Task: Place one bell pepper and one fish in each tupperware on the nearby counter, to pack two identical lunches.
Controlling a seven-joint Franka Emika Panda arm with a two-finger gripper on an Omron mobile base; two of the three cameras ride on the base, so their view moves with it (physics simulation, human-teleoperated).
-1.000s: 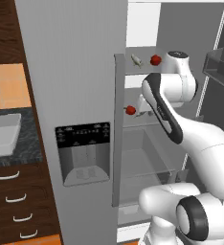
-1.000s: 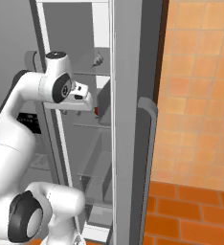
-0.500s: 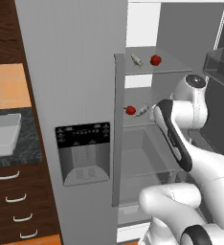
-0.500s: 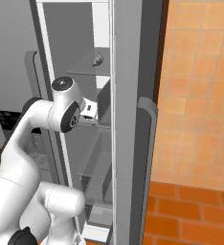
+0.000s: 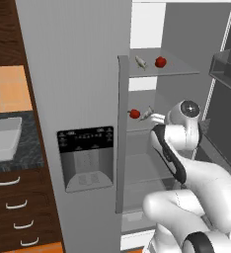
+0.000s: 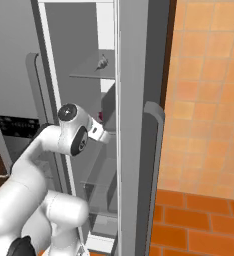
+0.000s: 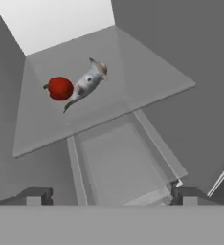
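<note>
Inside the open fridge, a red bell pepper [image 5: 160, 62] and a small silver fish [image 5: 141, 62] lie on the upper glass shelf. The lower shelf holds another bell pepper [image 5: 134, 113] and fish [image 5: 146, 115]; the hand view shows this pepper [image 7: 60, 88] and fish [image 7: 87, 82] side by side, touching. My gripper [image 5: 155, 118] hovers just in front of that lower shelf, open and empty, its fingertips [image 7: 35, 195] spread wide apart. A light-grey tupperware [image 5: 1, 140] sits on the speckled counter [image 5: 29, 154] at far left.
The closed grey fridge door with its dispenser panel [image 5: 85, 158] stands between the counter and the open compartment. The open right door [image 6: 139, 130] with its handle [image 6: 151, 150] flanks my arm. A clear drawer [image 7: 123, 162] sits below the lower shelf. Wood drawers [image 5: 14, 210] are under the counter.
My hand has shifted in front of the lower shelf. The peppers and fish have not moved.
</note>
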